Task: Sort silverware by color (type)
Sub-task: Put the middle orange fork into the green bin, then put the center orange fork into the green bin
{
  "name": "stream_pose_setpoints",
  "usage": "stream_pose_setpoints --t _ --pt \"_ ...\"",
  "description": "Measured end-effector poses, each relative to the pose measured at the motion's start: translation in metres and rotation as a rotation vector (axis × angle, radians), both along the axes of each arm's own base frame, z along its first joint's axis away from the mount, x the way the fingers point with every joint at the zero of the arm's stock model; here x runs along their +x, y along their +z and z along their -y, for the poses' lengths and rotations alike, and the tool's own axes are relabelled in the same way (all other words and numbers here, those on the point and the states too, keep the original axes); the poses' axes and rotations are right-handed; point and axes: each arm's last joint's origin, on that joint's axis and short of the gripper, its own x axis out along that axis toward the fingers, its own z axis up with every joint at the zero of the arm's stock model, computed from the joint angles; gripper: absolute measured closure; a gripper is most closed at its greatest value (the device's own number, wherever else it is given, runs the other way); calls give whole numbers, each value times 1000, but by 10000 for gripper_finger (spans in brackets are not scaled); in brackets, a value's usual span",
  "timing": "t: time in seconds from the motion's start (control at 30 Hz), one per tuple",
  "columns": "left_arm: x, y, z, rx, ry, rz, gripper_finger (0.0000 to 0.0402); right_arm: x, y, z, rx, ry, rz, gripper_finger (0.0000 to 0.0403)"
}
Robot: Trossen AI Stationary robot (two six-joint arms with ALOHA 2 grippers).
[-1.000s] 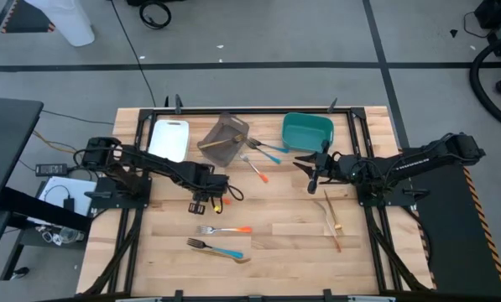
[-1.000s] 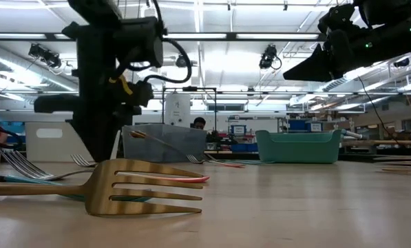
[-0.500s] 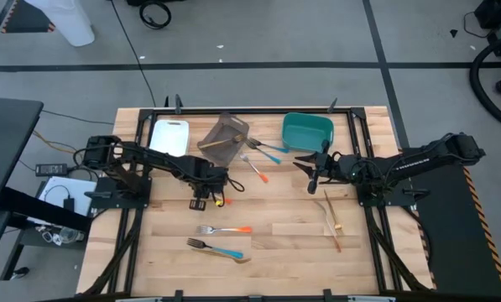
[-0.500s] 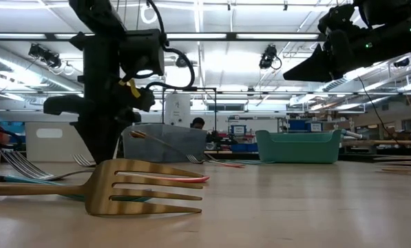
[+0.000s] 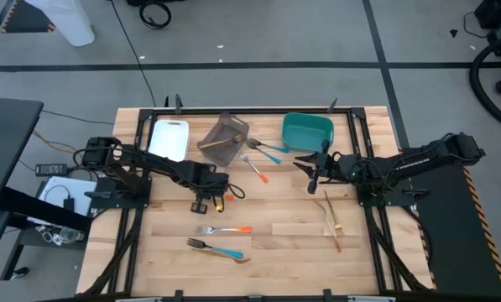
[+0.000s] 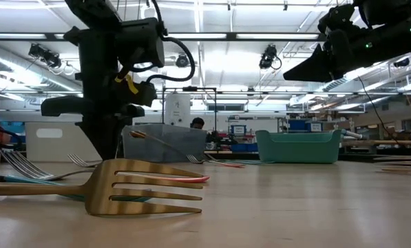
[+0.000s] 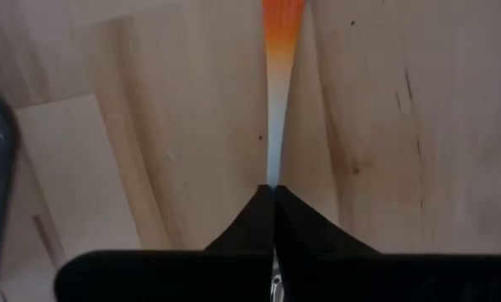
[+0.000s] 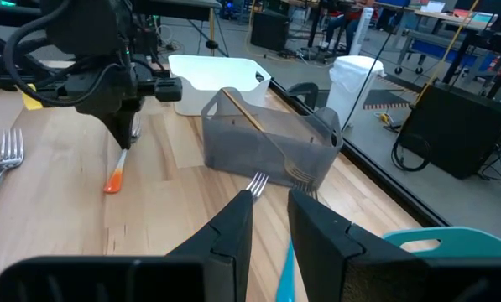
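Two dark arms, black cables, yellow tag.

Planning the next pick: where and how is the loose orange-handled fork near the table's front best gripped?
Probably by its orange handle, from straight above, the tool closing across its width. The loose orange-handled fork lies flat and alone; the blue-handled fork lies apart from it. The left tool is shut on a second orange fork.
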Motion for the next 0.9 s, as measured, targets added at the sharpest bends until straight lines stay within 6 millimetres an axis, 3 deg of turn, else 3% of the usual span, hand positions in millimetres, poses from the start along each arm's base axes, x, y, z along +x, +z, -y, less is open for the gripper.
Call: stream_pose_setpoints --t 0.33,0.67,0.9 --pt "18 21 -2 -6 20 76 399 0 0 0 11 -4 3 312" --pt "35 44 -17 -36 65 160 400 -1 -2 1 13 -32 -16 312" --pt "31 39 -15 -47 67 94 329 -1 -3 1 28 -34 -20 312"
